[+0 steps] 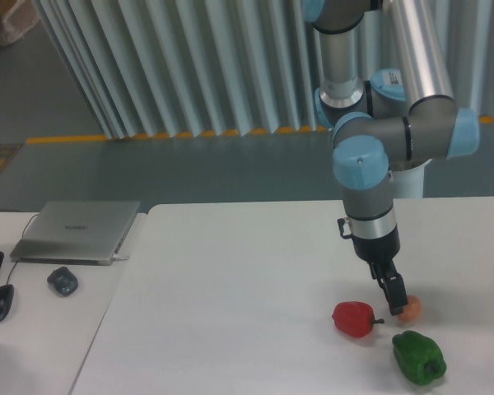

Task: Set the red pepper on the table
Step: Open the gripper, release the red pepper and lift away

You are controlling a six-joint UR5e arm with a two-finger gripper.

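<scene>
Closest to the camera is the green bell pepper [418,357], sitting near the front right of the table [230,313]. Just behind and to the left of it is the red pepper [353,318], resting on the white tabletop on its own with nothing gripping it. It's small, glossy and bright red, kind of squat and rounded, lying on its side with a short dark stem poking out toward the right. You can see a bit of shine on the top.

Right beside that stem, a little further back, there's a small orange-pink egg-like ball [410,309]. The gripper [394,298] hangs just over the ball's left edge, clear of the red pepper. Its dark fingers hold nothing, but they're so small and overlapped from this angle that I honestly can't tell if they're pressed together or spread.

Above that the arm [370,197] goes up with its grey and light-blue joints. Off to the left, on the narrower desk, there's a closed laptop [76,232], a mouse [62,281] and a couple of dark objects at the edge. Behind everything is a corrugated metal wall [189,66].
</scene>
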